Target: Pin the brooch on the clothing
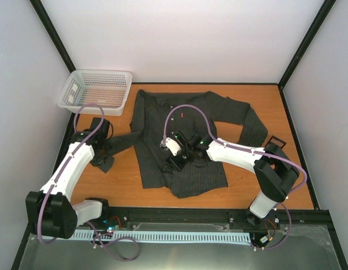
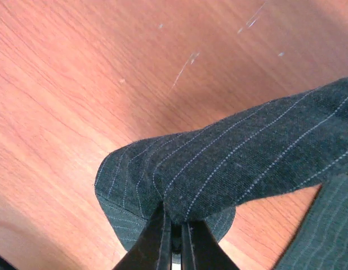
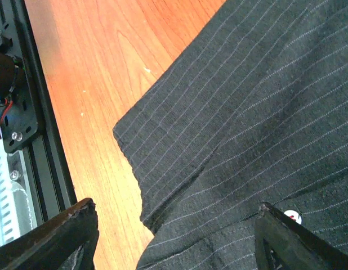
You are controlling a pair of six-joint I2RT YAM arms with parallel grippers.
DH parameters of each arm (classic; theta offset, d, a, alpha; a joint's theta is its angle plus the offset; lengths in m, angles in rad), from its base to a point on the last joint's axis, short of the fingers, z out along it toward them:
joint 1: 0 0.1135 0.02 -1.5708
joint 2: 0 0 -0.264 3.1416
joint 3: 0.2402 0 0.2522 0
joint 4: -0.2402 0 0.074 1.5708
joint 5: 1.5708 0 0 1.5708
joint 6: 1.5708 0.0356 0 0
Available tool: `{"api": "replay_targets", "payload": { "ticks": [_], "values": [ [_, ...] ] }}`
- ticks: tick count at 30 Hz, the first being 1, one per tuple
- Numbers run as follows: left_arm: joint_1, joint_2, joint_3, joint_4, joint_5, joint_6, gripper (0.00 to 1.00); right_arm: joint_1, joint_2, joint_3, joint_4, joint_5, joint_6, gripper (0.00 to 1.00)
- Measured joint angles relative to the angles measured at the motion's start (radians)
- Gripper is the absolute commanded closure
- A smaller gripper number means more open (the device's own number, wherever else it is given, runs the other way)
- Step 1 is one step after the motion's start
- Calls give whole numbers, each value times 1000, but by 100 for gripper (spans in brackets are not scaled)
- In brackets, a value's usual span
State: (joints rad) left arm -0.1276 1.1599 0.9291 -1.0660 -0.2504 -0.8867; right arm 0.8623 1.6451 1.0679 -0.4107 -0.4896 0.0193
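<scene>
The dark charcoal pinstriped collared shirt lies flat, collar far, hem near. Its lower front sits directly beneath the right gripper, whose jaws are spread wide and hold nothing. Out to the side, the left gripper is pinched tight on the sleeve cuff. A brooch shows in the right wrist view. The right arm is nearer the chest.

No legible text, labels, brands, numbers or signs anywhere.

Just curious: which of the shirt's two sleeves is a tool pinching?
The sleeve on the left arm's side, its cuff clamped in the left tool; the other sleeve lies free.
</scene>
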Motion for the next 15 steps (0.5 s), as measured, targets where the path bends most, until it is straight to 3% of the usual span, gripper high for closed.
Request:
{"api": "replay_targets", "payload": {
  "ticks": [4,5,7,8,15],
  "values": [
    [37,0,-86,62,43,6,56,0,10,0,-18,-14,-3,33],
    [39,-1,-93,78,53,10,35,5,13,2,-20,-17,-8,36],
    [39,-2,-93,108,64,19,7,25,34,23,-36,-18,-27,43],
    [40,-3,-87,113,65,21,1,41,56,49,-53,-13,-40,45],
    [42,-93,45,139,68,79,0,156,222,230,-169,75,-99,46]
  ]
}}
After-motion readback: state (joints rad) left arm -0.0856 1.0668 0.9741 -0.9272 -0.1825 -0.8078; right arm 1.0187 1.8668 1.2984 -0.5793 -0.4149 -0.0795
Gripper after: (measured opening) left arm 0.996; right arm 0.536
